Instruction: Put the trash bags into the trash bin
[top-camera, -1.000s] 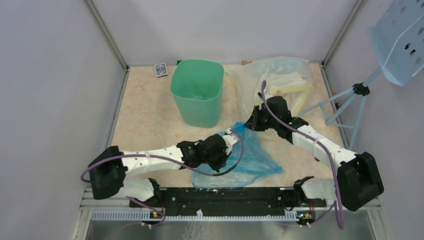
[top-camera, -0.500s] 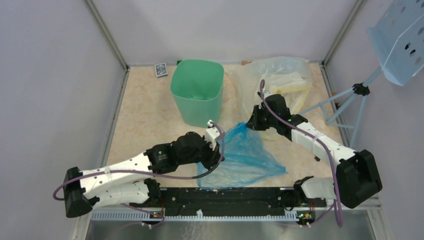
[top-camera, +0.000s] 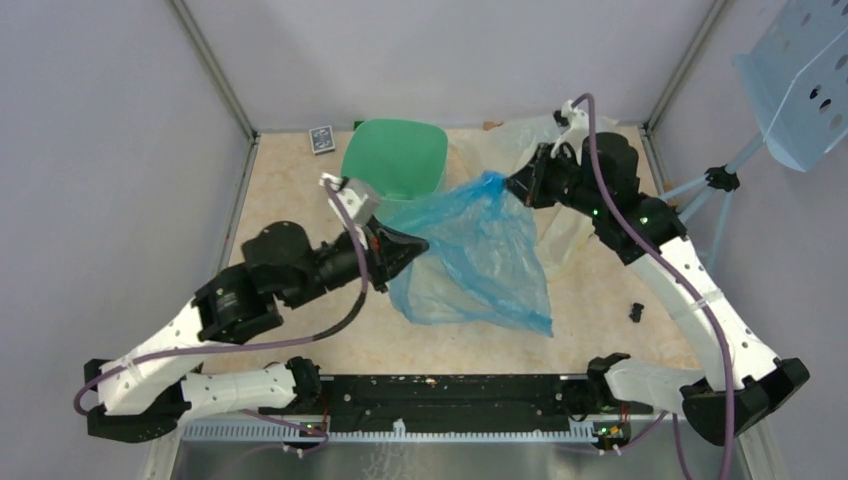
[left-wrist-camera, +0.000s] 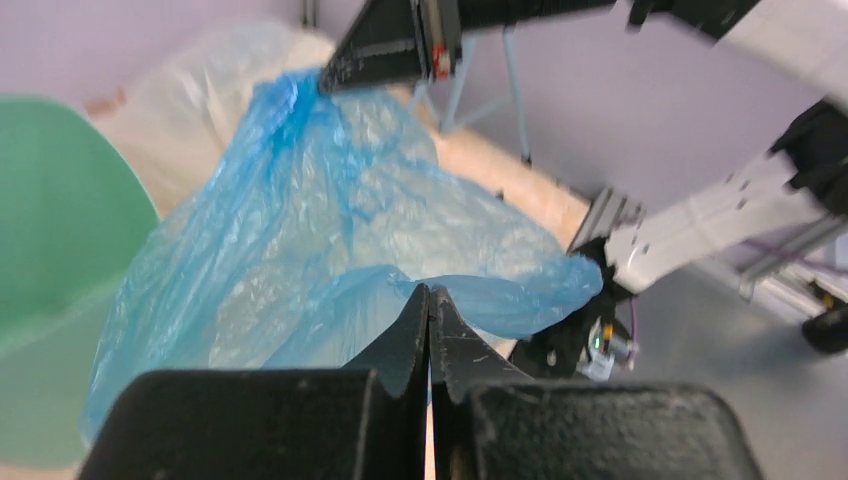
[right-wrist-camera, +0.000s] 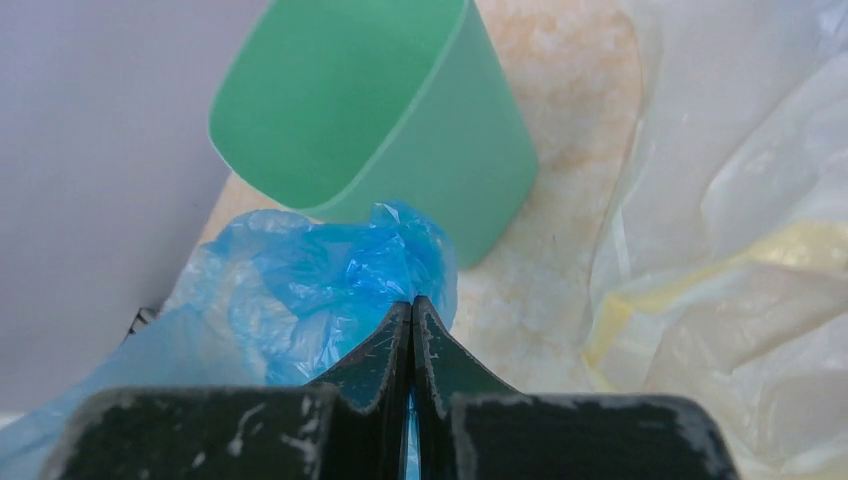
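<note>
Left fingers: my left gripper (top-camera: 418, 243) was pinched fully shut on a fold at the blue bag's (top-camera: 470, 250) near-left edge. My wrist view showed plastic caught between the tips.
Right fingers: my right gripper (top-camera: 515, 185) was clamped just as tight on the bag's bunched top corner, raised towards the back of the table (top-camera: 290, 200).
Bag: it hung spread as a sheet between my two grippers, just in front of and to the right of the green bin (top-camera: 420, 160). I could not tell whether its low corner touched the table.
Change: a second earlier the bag lay flat near my bases with both wrists low. Since then my left fingers finished closing and both arms lifted it up and back.
Bin: upright, mouth open, nothing blue inside yet.
Bystander: the clear bag (top-camera: 560, 240) lay behind my right arm, not gripped.
Meaning: I judged the pickup done. Carrying the bag over the rim and feeding it down remained.
</note>
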